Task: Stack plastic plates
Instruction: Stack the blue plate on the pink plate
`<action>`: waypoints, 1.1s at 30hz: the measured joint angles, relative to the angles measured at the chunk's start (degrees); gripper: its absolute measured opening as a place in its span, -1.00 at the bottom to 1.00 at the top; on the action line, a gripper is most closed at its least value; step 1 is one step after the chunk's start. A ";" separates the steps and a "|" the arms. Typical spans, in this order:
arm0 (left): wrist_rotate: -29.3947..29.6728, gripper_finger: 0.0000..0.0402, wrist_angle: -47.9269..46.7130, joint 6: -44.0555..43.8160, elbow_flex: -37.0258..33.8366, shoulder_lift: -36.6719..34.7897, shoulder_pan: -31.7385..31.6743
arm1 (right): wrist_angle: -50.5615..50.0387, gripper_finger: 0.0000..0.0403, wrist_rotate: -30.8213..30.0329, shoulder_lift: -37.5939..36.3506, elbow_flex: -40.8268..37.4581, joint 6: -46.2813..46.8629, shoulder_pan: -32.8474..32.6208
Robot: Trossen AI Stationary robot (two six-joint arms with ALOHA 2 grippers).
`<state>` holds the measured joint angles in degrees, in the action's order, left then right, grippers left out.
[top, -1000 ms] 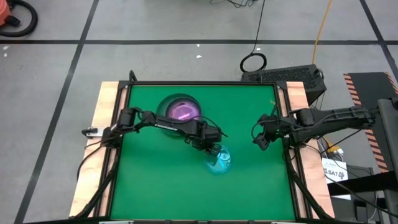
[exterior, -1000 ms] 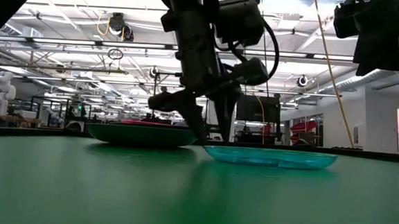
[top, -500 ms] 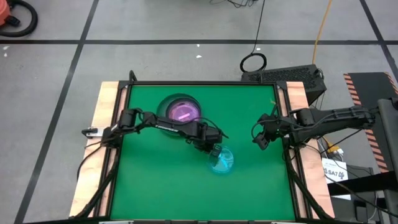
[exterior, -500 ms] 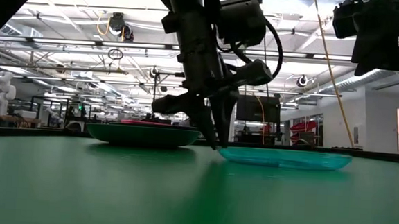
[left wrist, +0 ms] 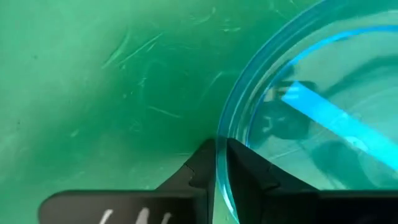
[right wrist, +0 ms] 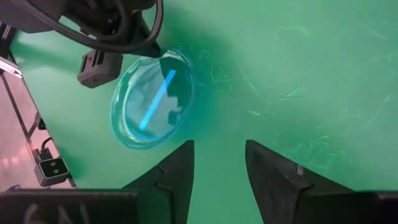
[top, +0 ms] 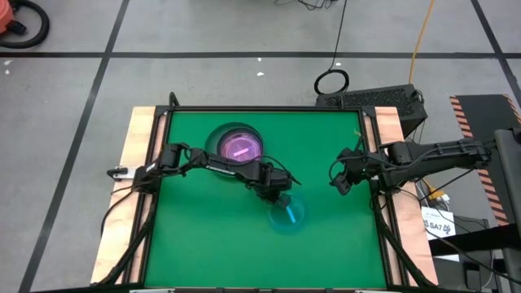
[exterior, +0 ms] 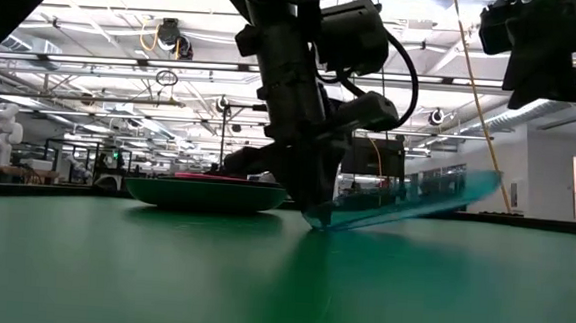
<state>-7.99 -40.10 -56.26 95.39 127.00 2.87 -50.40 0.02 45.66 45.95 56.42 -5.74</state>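
Pinching the near rim of the cyan plate [top: 287, 214], my left gripper [top: 279, 198] has it tilted off the table [top: 203, 252] near its middle. It seems light, thin and slick; rim grip suits. Right gripper [top: 338, 181] hangs part-open, empty, by the right edge.

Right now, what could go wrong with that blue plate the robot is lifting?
1. The left end effector pinches only the rim of the cyan plate, which is tilted with one edge on the table. It might slip out.
2. The stack sits close beside the left arm, so a swing could bump it.
The right end effector waits open by the table's right edge.
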 joint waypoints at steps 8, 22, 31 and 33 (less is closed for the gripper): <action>1.17 -0.98 -0.47 3.95 2.92 0.18 -0.15 | 0.49 -0.31 -0.16 -0.01 0.00 0.13 0.00; 3.18 -0.99 -14.51 14.41 15.05 0.20 -4.86 | 0.86 -0.31 -1.45 0.01 0.00 0.14 0.00; 3.32 -1.00 -26.94 24.43 26.11 0.20 -10.94 | 0.91 -0.31 -3.31 0.00 0.00 0.99 0.02; 3.57 -1.00 -29.44 26.29 27.93 0.20 -12.71 | 1.31 -0.31 -3.39 0.01 0.00 1.14 0.02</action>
<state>-4.42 -69.54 -29.97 123.32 127.20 -9.84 -49.09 -3.38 45.67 45.95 57.55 -5.72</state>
